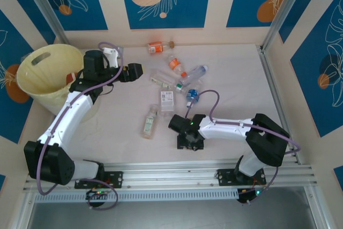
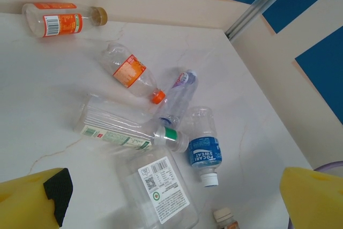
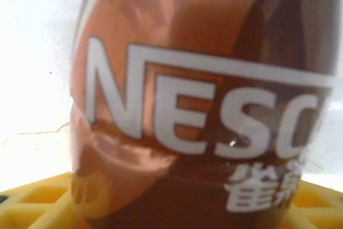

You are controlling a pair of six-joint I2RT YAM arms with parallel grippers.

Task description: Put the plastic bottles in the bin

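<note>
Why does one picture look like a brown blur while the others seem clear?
Right wrist: the brown NESC-labelled bottle sits too close to the lens, so looks soft, and the background blows out white. Left wrist: sharp, the Pocari Sweat bottle has a readable label. Top external: even light, faint shadows.

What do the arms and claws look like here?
The left arm and right arm are white shells with black joints, each trailing a looped purple cable. The left claw is black with yellow fingers, one black-padded; the right claw has gridded yellow fingers.

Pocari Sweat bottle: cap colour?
White cap on the Pocari Sweat bottle; clearest in the left wrist view.
</note>
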